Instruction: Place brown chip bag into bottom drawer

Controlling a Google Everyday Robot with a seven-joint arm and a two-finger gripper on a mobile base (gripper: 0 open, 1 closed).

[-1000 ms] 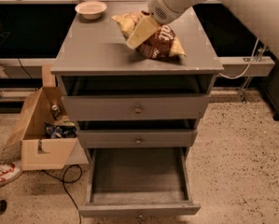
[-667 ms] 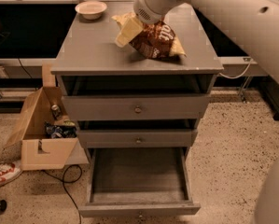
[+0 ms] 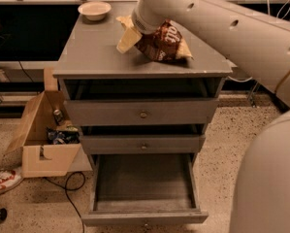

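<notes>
The brown chip bag (image 3: 165,43), dark brown with white lettering and pale tan ends, lies on the grey cabinet top, right of centre. Its left pale end sticks out toward the back left. My gripper (image 3: 138,29) is at the end of the white arm, open above the bag's left part. The bottom drawer (image 3: 143,216) is pulled fully out below the two shut drawers, and its grey tray is empty.
A pale bowl (image 3: 94,9) stands at the cabinet top's back left. An open cardboard box (image 3: 40,152) with cans sits on the floor at the left, with a black cable (image 3: 69,198) beside it. My white arm (image 3: 241,33) fills the upper right.
My gripper has moved left over the cabinet top. The bag has not moved. The drawers have not moved.
</notes>
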